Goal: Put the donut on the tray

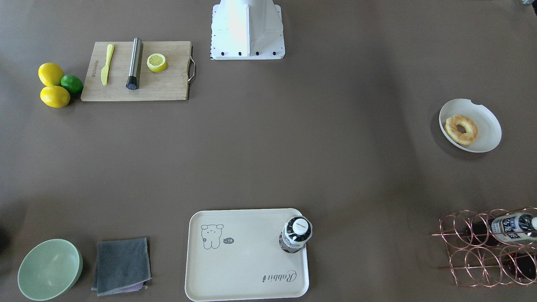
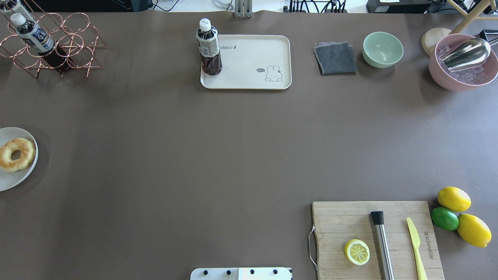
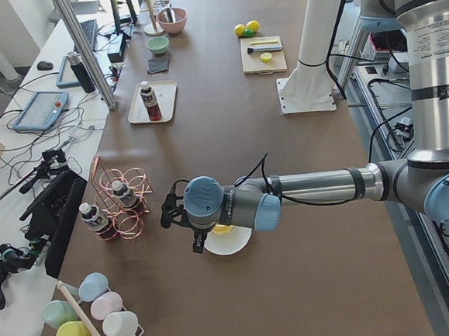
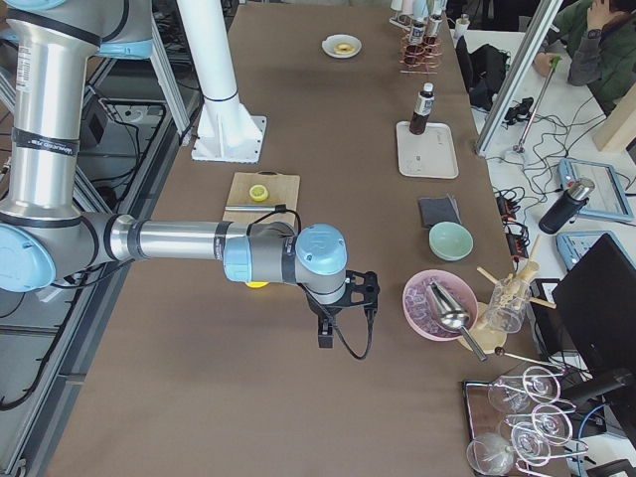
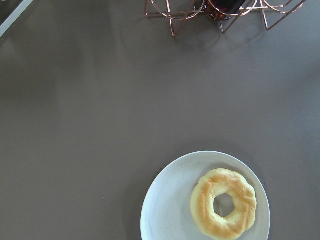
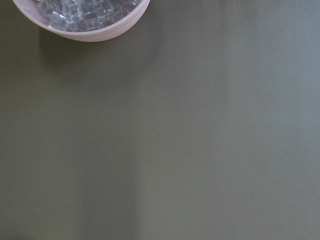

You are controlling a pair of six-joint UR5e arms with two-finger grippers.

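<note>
The donut [image 2: 16, 154] lies on a white round notched plate [image 2: 11, 179] at the table's left edge; it also shows in the front view [image 1: 461, 129] and in the left wrist view [image 5: 223, 210]. The cream tray [image 2: 253, 58] with the rabbit drawing sits at the far middle [image 1: 247, 260]. My left gripper [image 3: 172, 216] shows only in the exterior left view, hovering above and just beside the plate; it is open. My right gripper [image 4: 343, 310] shows only in the exterior right view, near the pink bowl; it is open too.
A dark drink bottle [image 2: 209, 48] stands on the tray's left corner. A copper wire rack [image 2: 50, 42] with bottles stands beyond the plate. A grey cloth [image 2: 334, 58], a green bowl [image 2: 383, 49], a pink ice bowl [image 2: 463, 62] and a cutting board [image 2: 373, 237] lie to the right.
</note>
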